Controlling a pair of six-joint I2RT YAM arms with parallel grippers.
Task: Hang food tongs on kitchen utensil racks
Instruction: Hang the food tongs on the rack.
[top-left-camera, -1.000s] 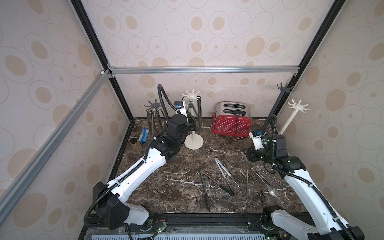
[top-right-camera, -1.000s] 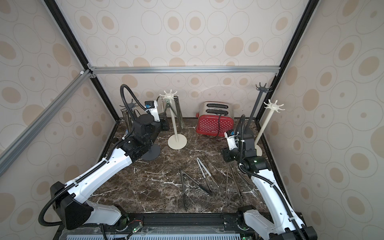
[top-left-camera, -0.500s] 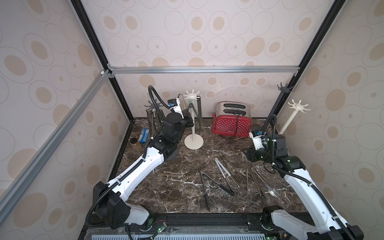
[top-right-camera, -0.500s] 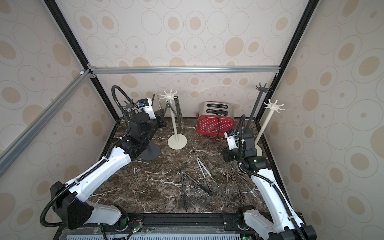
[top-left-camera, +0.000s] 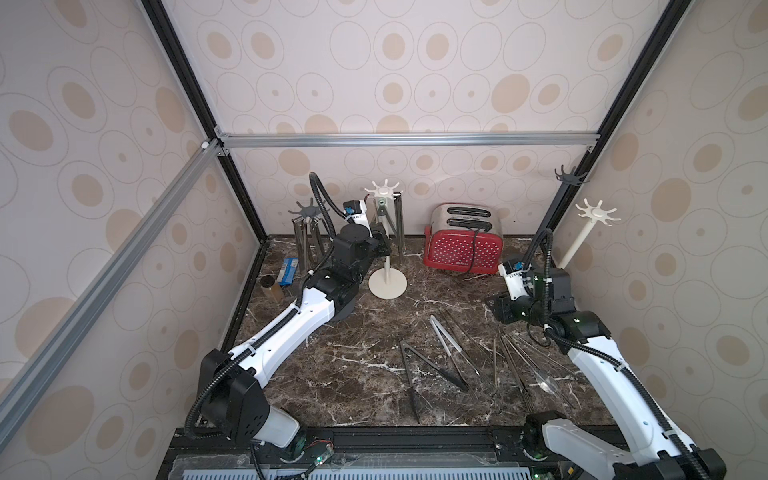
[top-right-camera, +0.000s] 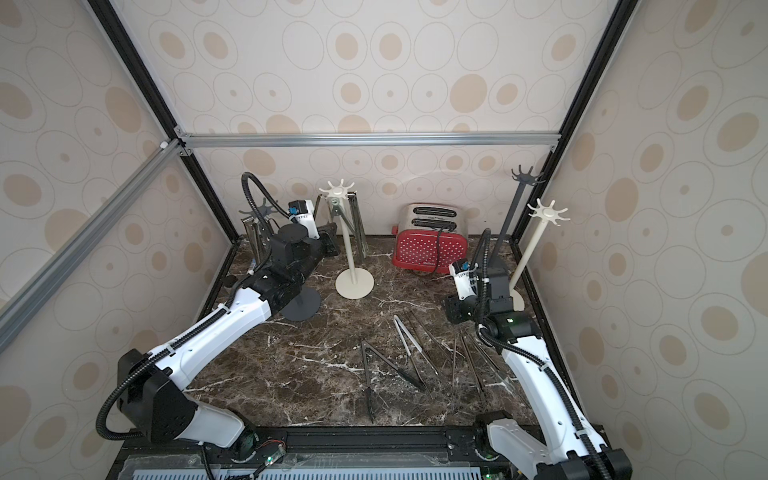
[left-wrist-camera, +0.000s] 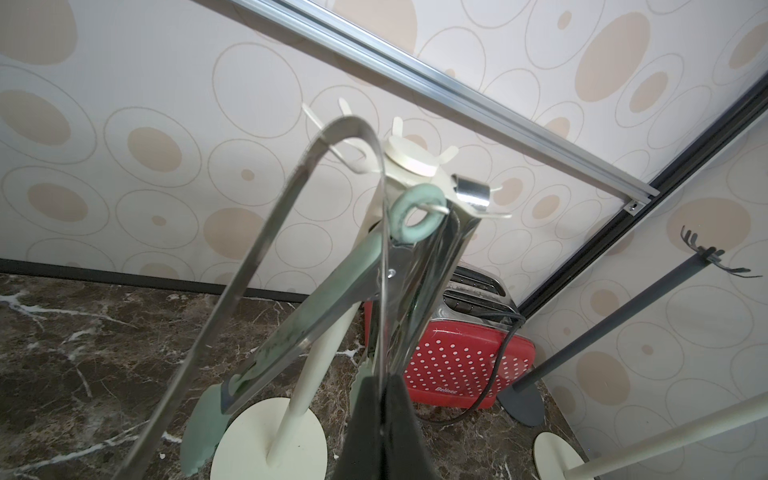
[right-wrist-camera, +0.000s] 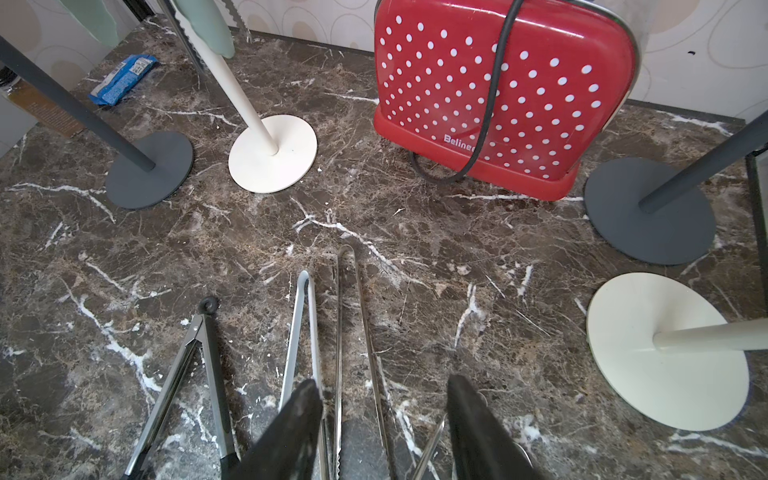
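Observation:
My left gripper (left-wrist-camera: 380, 415) is shut on one thin arm of a pair of steel food tongs (left-wrist-camera: 266, 249). Their bend lies against the hooks of the middle cream utensil rack (left-wrist-camera: 409, 156); whether it rests on a hook I cannot tell. Green-tipped tongs (left-wrist-camera: 316, 307) hang from that crown. In both top views the left gripper (top-left-camera: 380, 245) (top-right-camera: 332, 245) is beside the cream rack's pole (top-left-camera: 387, 266). My right gripper (right-wrist-camera: 382, 384) (top-left-camera: 496, 309) is open and empty, well above loose tongs (right-wrist-camera: 353, 316) on the table. More tongs (top-left-camera: 446, 345) lie near the front.
A red dotted toaster (top-left-camera: 463, 245) with a black cord stands at the back. Dark grey racks stand at the back left (top-left-camera: 309, 210) and right corner (top-left-camera: 567, 176), a second cream rack (top-left-camera: 596, 212) at the right. A blue packet (top-left-camera: 289, 270) and brown jar (top-left-camera: 272, 289) lie left.
My left wrist has moved only a little beside the cream rack, still shut on the steel tongs. The right arm has not moved.

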